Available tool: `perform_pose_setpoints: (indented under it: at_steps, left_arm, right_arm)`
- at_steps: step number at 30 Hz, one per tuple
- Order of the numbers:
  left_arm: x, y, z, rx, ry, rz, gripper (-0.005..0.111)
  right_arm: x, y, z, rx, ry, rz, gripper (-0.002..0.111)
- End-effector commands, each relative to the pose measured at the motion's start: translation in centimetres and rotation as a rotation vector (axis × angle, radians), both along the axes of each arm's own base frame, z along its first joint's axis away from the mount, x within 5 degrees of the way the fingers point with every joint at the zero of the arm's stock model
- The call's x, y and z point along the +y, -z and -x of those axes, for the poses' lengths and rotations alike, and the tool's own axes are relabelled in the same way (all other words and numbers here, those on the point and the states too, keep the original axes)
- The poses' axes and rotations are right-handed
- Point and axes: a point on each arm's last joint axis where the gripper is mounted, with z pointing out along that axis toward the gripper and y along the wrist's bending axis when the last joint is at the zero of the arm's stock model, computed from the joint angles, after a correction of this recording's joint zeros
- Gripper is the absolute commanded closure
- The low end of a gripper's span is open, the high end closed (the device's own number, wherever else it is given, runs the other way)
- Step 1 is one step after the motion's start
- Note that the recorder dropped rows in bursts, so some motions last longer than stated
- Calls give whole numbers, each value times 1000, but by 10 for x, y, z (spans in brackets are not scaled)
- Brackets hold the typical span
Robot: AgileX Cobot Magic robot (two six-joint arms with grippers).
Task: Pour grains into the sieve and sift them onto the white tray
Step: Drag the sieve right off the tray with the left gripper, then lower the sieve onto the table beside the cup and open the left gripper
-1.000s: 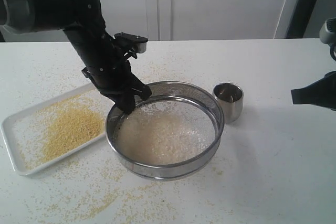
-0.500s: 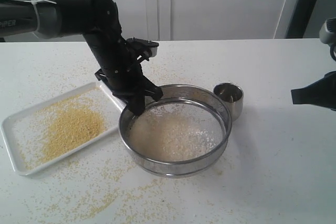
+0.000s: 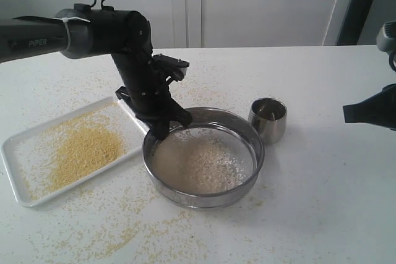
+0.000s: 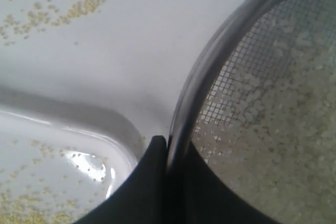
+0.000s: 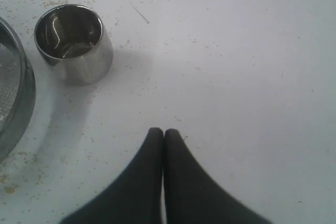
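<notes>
The sieve [image 3: 207,201], a wide round steel one, sits just right of the white tray [image 3: 17,153]. My left gripper [image 3: 162,129] is shut on its rim at the back left, one finger inside and one outside. Pale whitish grains [image 3: 201,164] cover its mesh, and golden grains [image 3: 83,149] lie heaped on the tray. The left wrist view shows the gripper [image 4: 167,142] pinching the sieve rim [image 4: 210,66], coarse grains [image 4: 283,129] on the mesh and the tray's corner [image 4: 79,121] close beside it. My right gripper [image 3: 348,114] hovers shut and empty at the far right, seen as [image 5: 163,132] over bare table.
A small steel cup [image 3: 268,119] stands upright just right of the sieve; the right wrist view shows that cup [image 5: 73,43] empty, with the sieve's wall [image 5: 21,103] at the picture's edge. Spilled grains [image 3: 117,239] litter the table around the tray and in front of the sieve.
My left gripper has carried the sieve to the right, off the tray's right end, and it now looks lower and farther back. The right arm has not moved.
</notes>
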Motion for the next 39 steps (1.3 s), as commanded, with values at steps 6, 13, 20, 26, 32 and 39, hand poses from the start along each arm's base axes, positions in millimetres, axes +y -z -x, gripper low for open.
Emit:
perform_pose_setpoints:
  at_steps: [6, 13, 20, 26, 32, 39]
  left_arm:
    - [-3, 3, -4, -23, -35, 5, 107]
    - [-4, 18, -5, 10, -58, -10, 102]
    - [-4, 18, -4, 21, -55, -15, 27]
    - [-4, 17, -3, 27, -53, -19, 16]
    - [-3, 11, -2, 18, -53, -12, 16]
    - [-1, 5, 1, 36, -46, -22, 18]
  right_arm:
    - [-1, -1, 1, -12, 4, 1, 108]
    - [-1, -1, 1, -12, 4, 1, 108]
    - [-1, -1, 1, -12, 4, 1, 108]
    - [-1, -1, 1, -12, 4, 1, 108]
    - [-1, -1, 0, -14, 4, 1, 108]
    - [-1, -1, 0, -14, 4, 1, 108]
